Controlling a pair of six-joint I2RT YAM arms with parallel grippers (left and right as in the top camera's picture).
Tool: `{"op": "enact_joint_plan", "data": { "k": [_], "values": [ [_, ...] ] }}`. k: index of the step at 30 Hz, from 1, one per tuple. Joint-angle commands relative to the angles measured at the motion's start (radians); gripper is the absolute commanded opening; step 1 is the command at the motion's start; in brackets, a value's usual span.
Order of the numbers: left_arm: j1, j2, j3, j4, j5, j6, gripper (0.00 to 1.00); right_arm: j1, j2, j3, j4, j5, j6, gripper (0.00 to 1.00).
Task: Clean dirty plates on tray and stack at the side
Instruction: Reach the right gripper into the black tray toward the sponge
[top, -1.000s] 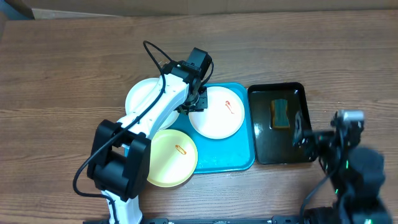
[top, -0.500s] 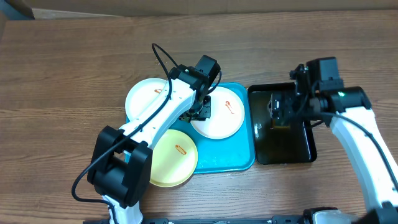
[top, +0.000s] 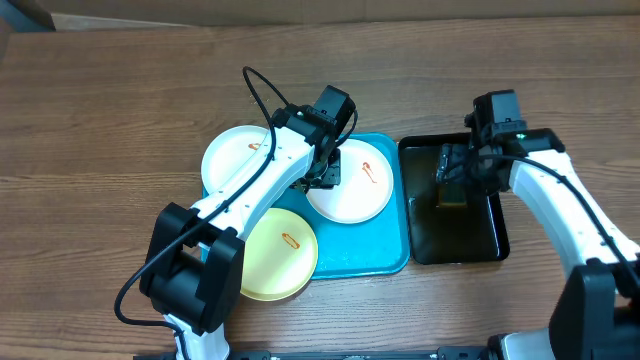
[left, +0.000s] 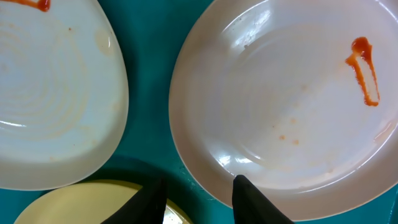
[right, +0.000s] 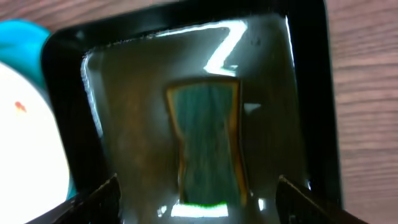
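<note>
Noting layout, largest first. Tabletop (top: 100, 100): bare wood all round, with the most free room to the far side and the left, which I judge the likely stacking ground. Turquoise tray (top: 385, 250) sits centre, with the black tray (top: 470, 245) just beside its right rim, holding liquid.

One white plate (top: 365, 195) lies wholly on the turquoise tray. The second white plate (top: 230, 155) overhangs the tray's far-left rim, and the yellow-green plate (top: 280, 255) overhangs its near-left corner. Each shows an orange-red smear, so none is judged clean.

Sponge (right: 208, 143) soaks in the black tray. Right arm (top: 560, 200) hangs above it, right jaws spread wide astride the sponge, clear of its sides; I judge this a pickup. Left arm (top: 260, 190) crosses the left plates. The left jaws are parted, hanging above the centre plate's left rim. Gaps between plates are narrow, and raised rims limit sliding.
</note>
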Motion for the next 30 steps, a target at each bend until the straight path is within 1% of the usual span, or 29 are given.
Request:
{"op": "enact_joint_plan", "data": {
  "k": [1,5,8,13,14,15,16,19,20,21,22,25,29,30],
  "values": [
    [0.004,-0.029,-0.006,0.006,-0.001,-0.007,0.41,0.005,0.048,-0.071,0.071,0.038,0.024,0.79],
    [0.004,-0.029,-0.006,0.006,-0.001,-0.007,0.43,0.005,0.095,-0.115,0.122,0.038,0.024,0.74],
    [0.004,-0.029,-0.006,0.006,-0.001,-0.007,0.43,0.005,0.122,-0.132,0.140,0.035,0.024,0.65],
    [0.004,-0.029,-0.006,0.006,-0.002,-0.007,0.43,0.006,0.138,-0.142,0.143,-0.023,0.024,0.64],
    [0.006,-0.029,-0.006,0.006,-0.002,-0.007,0.43,0.006,0.138,-0.142,0.142,-0.028,0.024,0.52],
    [0.006,-0.029,-0.006,0.007,-0.002,-0.007,0.43,0.006,0.138,-0.142,0.136,-0.027,0.024,0.20],
    [0.006,-0.029,-0.006,0.007,-0.002,-0.007,0.43,0.006,0.138,-0.142,0.130,-0.027,0.024,0.04],
    [0.006,-0.029,-0.006,0.006,-0.002,-0.006,0.44,0.006,0.137,-0.127,0.099,-0.027,0.024,0.05],
    [0.006,-0.029,-0.006,0.006,-0.002,-0.006,0.45,0.006,0.137,-0.111,0.076,-0.027,0.024,0.22],
    [0.006,-0.029,-0.006,0.006,-0.002,-0.006,0.47,0.006,0.137,-0.093,0.053,-0.027,0.024,0.48],
    [0.006,-0.029,-0.006,0.006,-0.002,-0.007,0.48,0.006,0.137,-0.069,0.027,-0.027,0.024,0.54],
    [0.006,-0.029,-0.006,0.006,-0.002,-0.006,0.48,0.006,0.137,-0.002,0.000,-0.021,0.023,0.59],
    [0.006,-0.029,-0.006,0.005,-0.002,-0.007,0.48,0.006,0.141,-0.003,0.058,0.045,0.020,0.62],
    [0.005,-0.028,-0.006,0.002,-0.002,-0.007,0.49,0.006,0.142,-0.010,0.066,0.046,0.020,0.62]
  ]
}}
